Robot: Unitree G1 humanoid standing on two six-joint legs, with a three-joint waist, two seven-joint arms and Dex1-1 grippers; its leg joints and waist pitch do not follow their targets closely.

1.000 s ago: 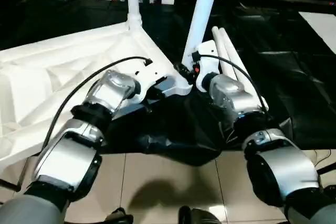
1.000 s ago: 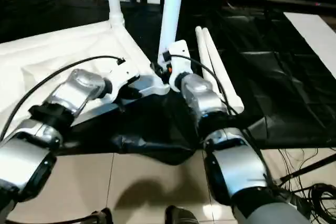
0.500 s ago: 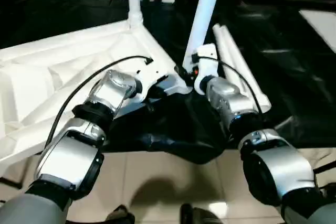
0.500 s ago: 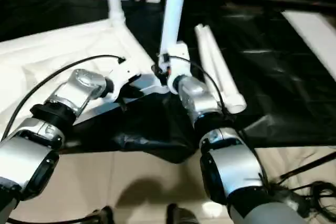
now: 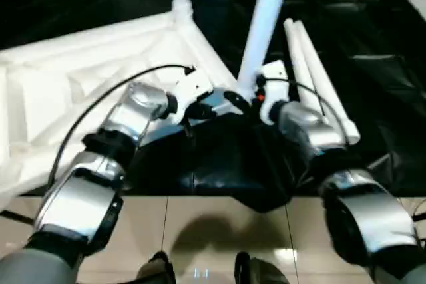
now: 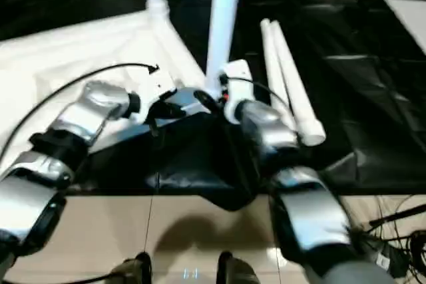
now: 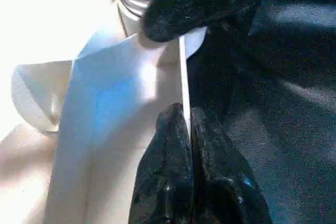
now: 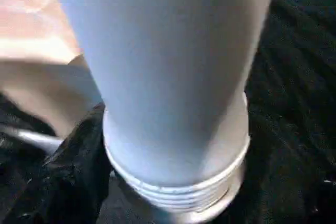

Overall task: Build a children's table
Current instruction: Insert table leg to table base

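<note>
Now, left gripper (image 7: pixel 188 129): pinched tight on the tabletop's (image 5: pixel 80 78) thin edge.
Right gripper (image 5: pixel 256 94): cannot tell.
Standing leg (image 5: pixel 266 18): corner socket, 12 o'clock.
Spare legs (image 5: pixel 319 84): flat, 2 o'clock, black cloth (image 5: pixel 219 164) around.

Head stereo pair looks forward and down over both forearms, sharing the upturned tabletop (image 5: pixel 80 78) and upright leg (image 5: pixel 265 28). Both wrist cameras sit close on that leg's ribbed base (image 8: pixel 178 182), from opposite sides.
</note>
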